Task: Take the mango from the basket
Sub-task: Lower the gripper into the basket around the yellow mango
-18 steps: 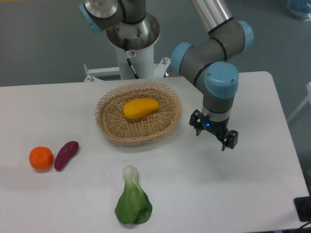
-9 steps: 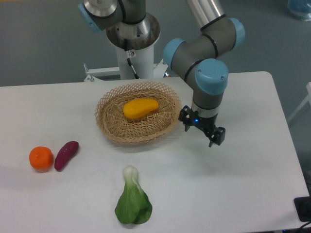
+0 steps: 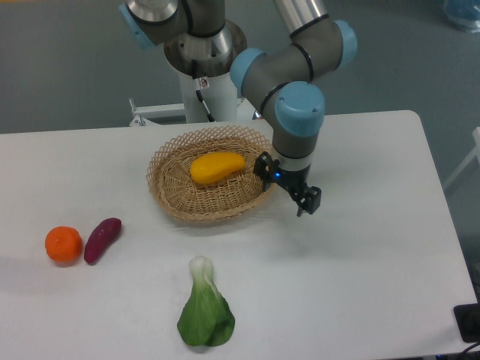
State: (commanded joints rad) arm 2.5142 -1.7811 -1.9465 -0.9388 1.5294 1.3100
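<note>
White table: mango [image 3: 217,166] in basket [image 3: 171,196], left of the open, empty gripper [image 3: 288,186].

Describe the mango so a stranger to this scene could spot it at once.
Find the tan wicker basket at the back middle of the white table. The mango is the only thing lying in it: smooth, yellow-orange, elongated, unlike the round orange at the table's left edge.

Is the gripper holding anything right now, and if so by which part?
Nothing is held. The gripper is empty at the right rim of the tan woven wicker basket; the yellow-orange oval mango lies untouched inside.
</note>
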